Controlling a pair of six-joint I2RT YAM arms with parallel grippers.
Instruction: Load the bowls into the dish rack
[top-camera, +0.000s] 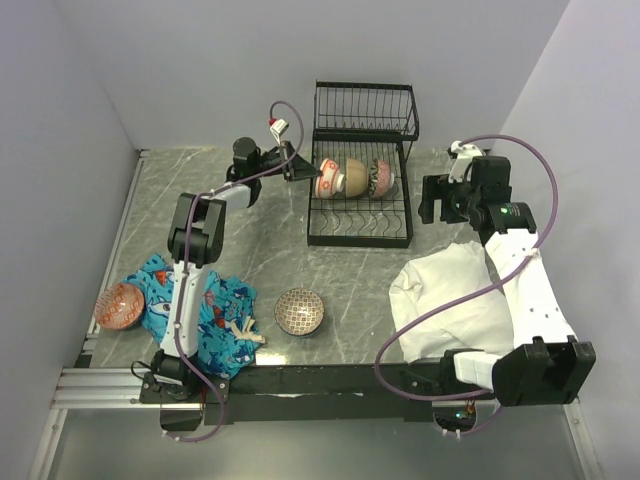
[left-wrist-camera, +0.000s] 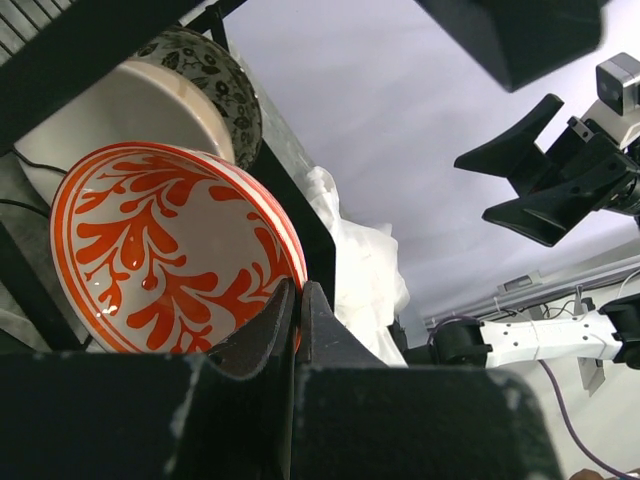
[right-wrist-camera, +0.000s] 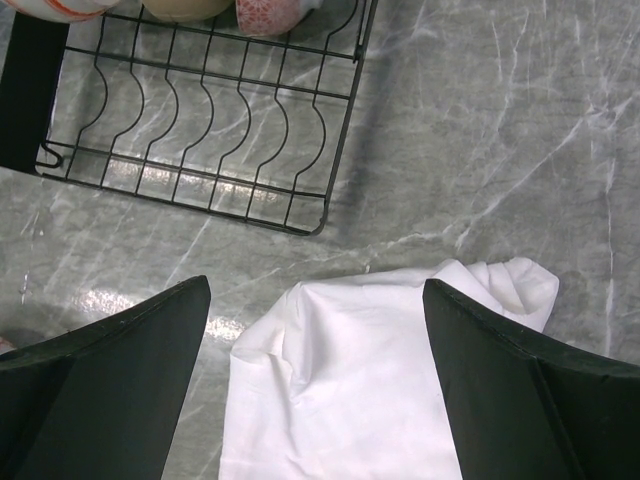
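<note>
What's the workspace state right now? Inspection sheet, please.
Surface: grey marble table, glossy.
Job's things: dish rack holds three bowls on edge in its lower tier: orange-patterned bowl, cream bowl, floral bowl. Loose on the table: patterned bowl, pink bowl.
Clutter: blue printed cloth; white cloth.
Grippers: left tool shut on the orange-patterned bowl's rim; right tool open, empty, above the table right of the rack.
Cables: left purple cable and right purple cable loop off the arms.
Surroundings: plain walls; metal rail at the near edge.
</note>
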